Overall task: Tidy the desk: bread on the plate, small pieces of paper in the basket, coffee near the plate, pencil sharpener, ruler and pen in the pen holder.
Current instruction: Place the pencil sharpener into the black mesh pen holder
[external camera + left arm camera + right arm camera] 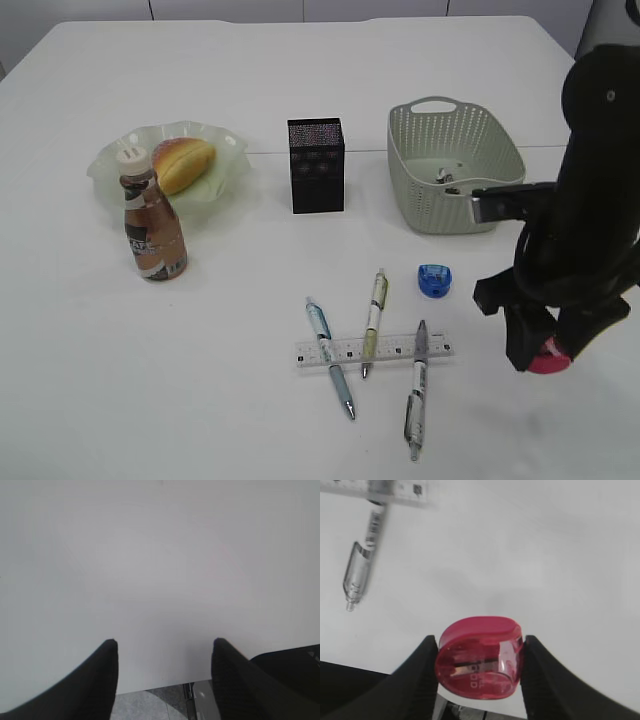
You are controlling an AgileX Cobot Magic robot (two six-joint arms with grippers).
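Note:
My right gripper (479,645) is shut on a red pencil sharpener (480,662), held just above the table at the front right; it shows in the exterior view (549,357). A blue pencil sharpener (434,280) lies to its left. A clear ruler (372,350) lies under three pens (330,355) (373,320) (417,390). The black pen holder (316,165) stands in the middle. Bread (184,163) lies on the green plate (225,185), with the coffee bottle (152,222) in front of it. The basket (450,165) holds small bits. My left gripper (165,645) is open over bare table.
The white table edge shows just below the left gripper, with floor beyond. In the right wrist view a pen (364,560) and the ruler end (395,490) lie at the top left.

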